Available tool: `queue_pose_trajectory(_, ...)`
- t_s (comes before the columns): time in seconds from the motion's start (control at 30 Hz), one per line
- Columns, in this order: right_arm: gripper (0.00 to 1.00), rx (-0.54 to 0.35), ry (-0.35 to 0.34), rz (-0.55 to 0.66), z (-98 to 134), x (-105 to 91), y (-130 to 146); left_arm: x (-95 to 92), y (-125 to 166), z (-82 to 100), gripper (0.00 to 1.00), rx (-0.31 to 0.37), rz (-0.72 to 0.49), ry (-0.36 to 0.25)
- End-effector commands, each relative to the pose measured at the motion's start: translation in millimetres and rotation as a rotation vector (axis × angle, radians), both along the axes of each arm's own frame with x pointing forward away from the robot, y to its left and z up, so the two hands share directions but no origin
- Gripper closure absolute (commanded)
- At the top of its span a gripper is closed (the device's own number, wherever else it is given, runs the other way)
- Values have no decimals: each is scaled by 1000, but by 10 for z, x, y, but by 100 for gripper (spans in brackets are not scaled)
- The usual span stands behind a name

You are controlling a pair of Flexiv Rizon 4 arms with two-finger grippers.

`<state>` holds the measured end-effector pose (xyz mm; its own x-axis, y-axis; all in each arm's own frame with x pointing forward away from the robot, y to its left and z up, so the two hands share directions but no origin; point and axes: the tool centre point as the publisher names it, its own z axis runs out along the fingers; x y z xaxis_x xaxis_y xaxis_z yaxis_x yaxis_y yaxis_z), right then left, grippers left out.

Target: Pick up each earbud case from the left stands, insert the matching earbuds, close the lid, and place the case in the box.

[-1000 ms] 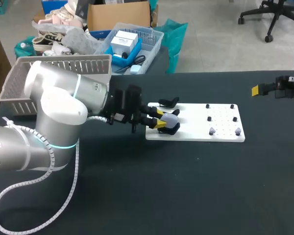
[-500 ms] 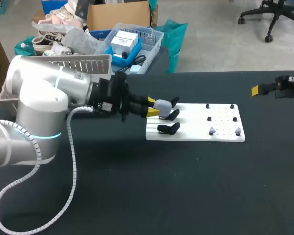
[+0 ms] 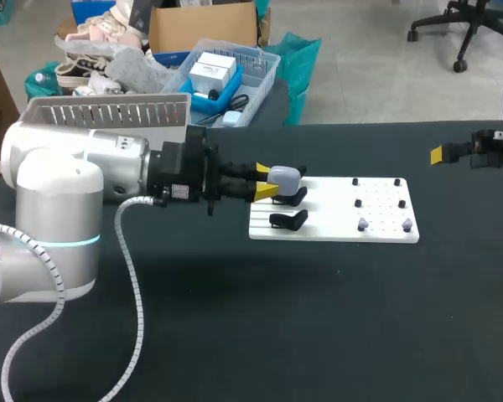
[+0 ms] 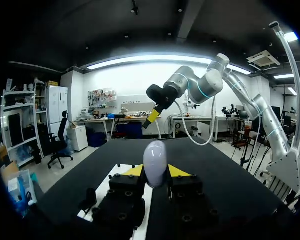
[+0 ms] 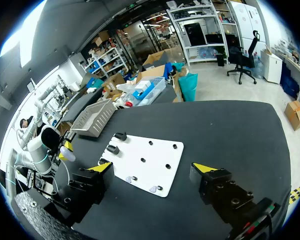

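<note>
Basket, grey and slatted and probably the task's box, is seen at the far left. Next, the left gripper is clamped on the grey earbud case, which is held in the air over the black stands at the left end of the white board. The case is judged light, rigid and smooth-shelled, so slipping is a risk; its broad sides, away from the lid, are best gripped. Small earbuds are seated further right. The right gripper is seen empty, fingers wide apart.
</note>
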<state>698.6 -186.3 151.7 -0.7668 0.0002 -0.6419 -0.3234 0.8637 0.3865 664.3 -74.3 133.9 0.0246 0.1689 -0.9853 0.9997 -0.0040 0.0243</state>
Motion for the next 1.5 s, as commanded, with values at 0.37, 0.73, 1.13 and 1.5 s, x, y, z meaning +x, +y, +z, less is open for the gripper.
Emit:
queue_pose_trajectory(0.37, 0, 1, 0, 2, -11, 12, 1, -156, -117, 13, 100, -103, 43, -109)
queue_pose_trajectory(0.73, 0, 1, 0, 2, -11, 12, 1, -86, -173, -73, 100, -135, 76, -150)
queue_pose_trajectory(1.13, 0, 1, 0, 2, -11, 12, 1, -81, -178, -37, 100, -153, 59, -167)
queue_pose_trajectory(1.5, 0, 1, 0, 2, -11, 12, 1, -81, -178, -37, 100, -153, 59, -167)
